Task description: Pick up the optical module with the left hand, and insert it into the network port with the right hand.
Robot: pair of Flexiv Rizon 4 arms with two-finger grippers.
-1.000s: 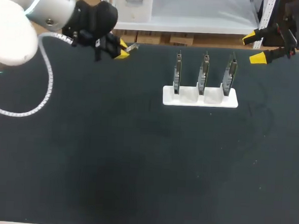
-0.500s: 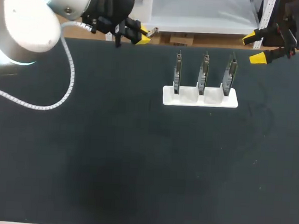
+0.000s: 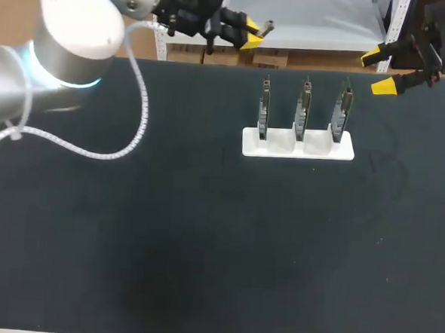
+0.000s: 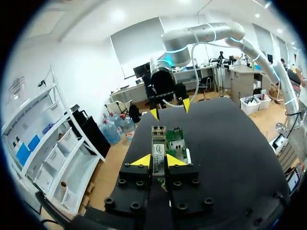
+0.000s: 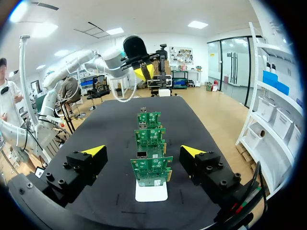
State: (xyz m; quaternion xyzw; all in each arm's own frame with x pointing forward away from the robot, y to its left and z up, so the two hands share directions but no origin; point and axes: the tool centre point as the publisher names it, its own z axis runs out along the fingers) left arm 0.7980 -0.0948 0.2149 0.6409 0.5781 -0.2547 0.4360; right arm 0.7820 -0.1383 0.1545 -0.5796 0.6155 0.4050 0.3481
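My left gripper [image 3: 252, 35] hangs over the table's far edge, left of the boards, shut on the optical module [image 3: 266, 24], a small silver block that sticks out past its yellow tips. In the left wrist view the module [image 4: 158, 146] sits clamped between the fingers of the left gripper [image 4: 158, 161]. Three green network boards [image 3: 302, 109] stand upright in a white stand [image 3: 246, 144]. My right gripper [image 3: 379, 70] is at the far right edge, open wide and holding nothing. In the right wrist view the boards [image 5: 150, 168] line up ahead, between the open fingers of the right gripper [image 5: 144, 151].
The black table top [image 3: 203, 233] stretches bare in front of and left of the stand. A white coiled cable [image 3: 139, 116] hangs from my left arm over the left part of the table.
My left arm has swung right and toward the far edge with the module still gripped. The right arm and the boards have stayed where they were.
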